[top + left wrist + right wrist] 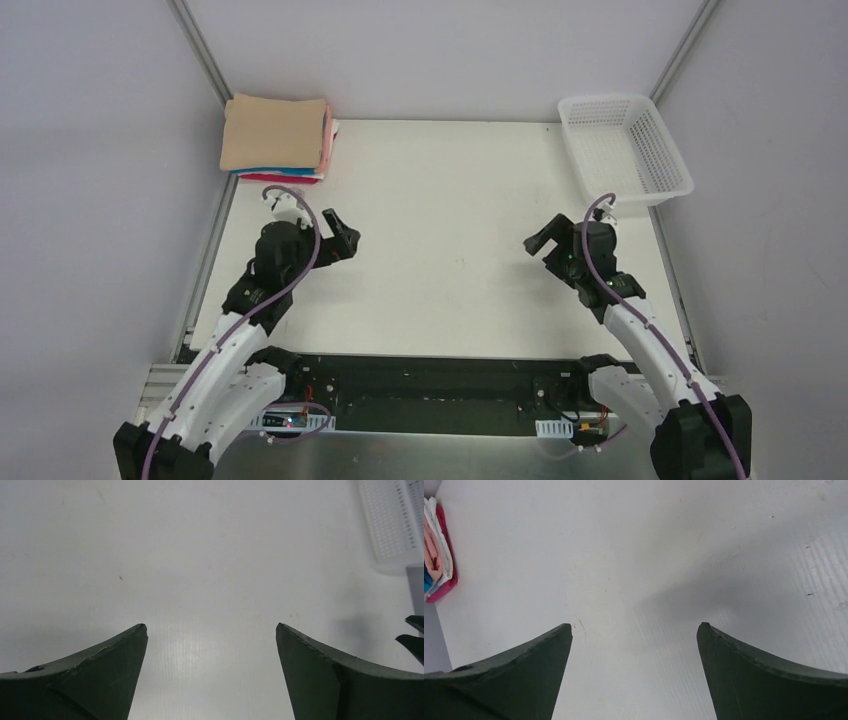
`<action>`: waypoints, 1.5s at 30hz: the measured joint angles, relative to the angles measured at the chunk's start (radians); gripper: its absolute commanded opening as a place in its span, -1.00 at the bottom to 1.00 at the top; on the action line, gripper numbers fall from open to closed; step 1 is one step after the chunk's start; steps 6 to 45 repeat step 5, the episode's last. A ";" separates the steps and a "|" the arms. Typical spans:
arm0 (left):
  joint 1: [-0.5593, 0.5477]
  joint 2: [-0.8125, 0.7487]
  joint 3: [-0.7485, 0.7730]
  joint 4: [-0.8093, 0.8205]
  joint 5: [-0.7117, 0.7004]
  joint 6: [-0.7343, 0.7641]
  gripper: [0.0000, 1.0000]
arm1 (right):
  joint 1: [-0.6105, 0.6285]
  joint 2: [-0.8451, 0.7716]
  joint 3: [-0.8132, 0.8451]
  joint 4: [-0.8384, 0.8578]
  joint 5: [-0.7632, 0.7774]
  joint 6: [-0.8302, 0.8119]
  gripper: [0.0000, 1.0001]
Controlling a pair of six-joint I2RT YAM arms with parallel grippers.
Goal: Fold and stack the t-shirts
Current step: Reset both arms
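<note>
A folded tan t-shirt lies on top of a stack at the table's far left corner. Below it show the edges of folded pink, blue, white and red shirts. The stack's side also shows at the left edge of the right wrist view. My left gripper is open and empty, over bare table in front of the stack. My right gripper is open and empty, over bare table at the right. Both wrist views show wide gaps between the fingers, with only table between them.
A white plastic mesh basket stands at the far right corner, empty; it also shows in the left wrist view. The white table is bounded by grey walls with metal rails at left and right.
</note>
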 measured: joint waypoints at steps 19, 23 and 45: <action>0.000 -0.103 -0.014 0.026 -0.025 -0.008 0.98 | 0.000 -0.073 -0.020 0.000 0.039 0.006 0.99; 0.000 -0.103 -0.014 0.026 -0.025 -0.008 0.98 | 0.000 -0.073 -0.020 0.000 0.039 0.006 0.99; 0.000 -0.103 -0.014 0.026 -0.025 -0.008 0.98 | 0.000 -0.073 -0.020 0.000 0.039 0.006 0.99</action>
